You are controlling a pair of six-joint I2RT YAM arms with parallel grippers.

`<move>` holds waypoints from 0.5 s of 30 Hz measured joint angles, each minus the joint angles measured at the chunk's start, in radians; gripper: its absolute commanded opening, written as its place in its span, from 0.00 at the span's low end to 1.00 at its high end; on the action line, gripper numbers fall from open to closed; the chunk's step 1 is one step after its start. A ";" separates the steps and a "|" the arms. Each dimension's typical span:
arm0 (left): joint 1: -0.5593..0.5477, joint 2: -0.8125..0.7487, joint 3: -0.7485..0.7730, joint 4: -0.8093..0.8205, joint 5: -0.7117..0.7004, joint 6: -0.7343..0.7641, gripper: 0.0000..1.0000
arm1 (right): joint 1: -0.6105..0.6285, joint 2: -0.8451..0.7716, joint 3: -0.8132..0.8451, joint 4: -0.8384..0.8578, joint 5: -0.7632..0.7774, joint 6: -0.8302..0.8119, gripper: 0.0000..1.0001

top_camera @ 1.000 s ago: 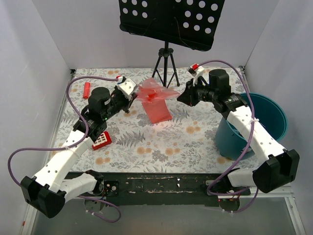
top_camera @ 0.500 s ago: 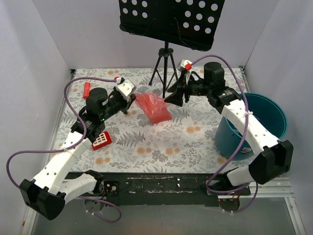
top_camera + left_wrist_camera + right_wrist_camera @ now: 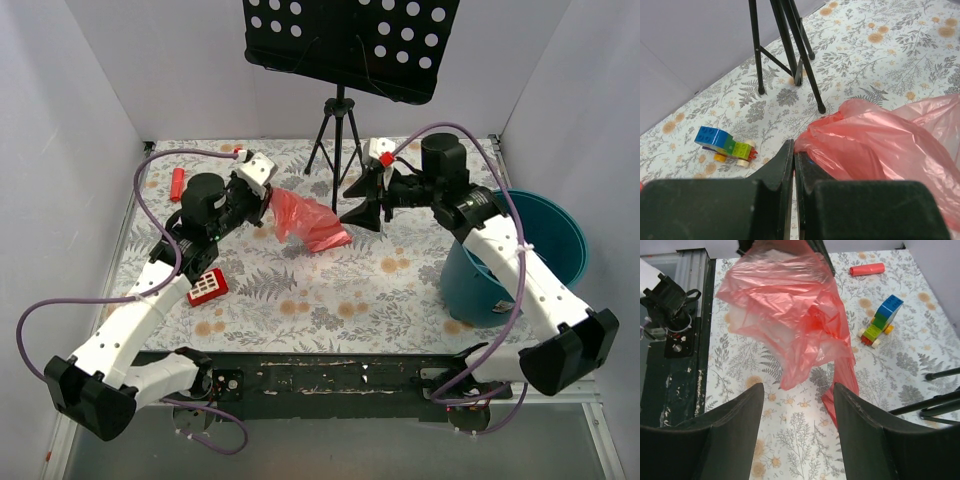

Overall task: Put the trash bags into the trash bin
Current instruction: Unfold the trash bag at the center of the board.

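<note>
Above the desk (image 3: 300, 290), toward its far middle, the left claw (image 3: 262, 200) pinches one edge of the trash bag (image 3: 305, 220), which hangs crumpled. The right claw (image 3: 362, 200) gapes wide just beside it, holding nothing. The trash bin (image 3: 470, 290) stands well apart; carry and drop apparently remain.

The right gripper (image 3: 348, 204) now stands open, having let go of the trash bag (image 3: 308, 220), which sags bunched from the left gripper (image 3: 267, 208) alone.

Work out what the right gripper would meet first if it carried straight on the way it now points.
The right gripper has its open jaws facing the trash bag, so it would most likely meet that first; the gap between them is hard to judge.
</note>
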 measured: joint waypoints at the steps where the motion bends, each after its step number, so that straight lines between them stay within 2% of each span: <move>1: 0.000 0.011 0.007 -0.001 -0.006 -0.008 0.00 | -0.001 -0.020 -0.006 -0.011 0.003 -0.013 0.68; 6: 0.000 0.048 0.037 -0.005 -0.008 -0.037 0.00 | 0.026 -0.097 -0.039 -0.018 0.021 -0.081 0.68; 15: 0.000 0.064 0.067 -0.024 -0.006 -0.058 0.00 | 0.263 -0.012 -0.002 -0.054 0.243 -0.336 0.66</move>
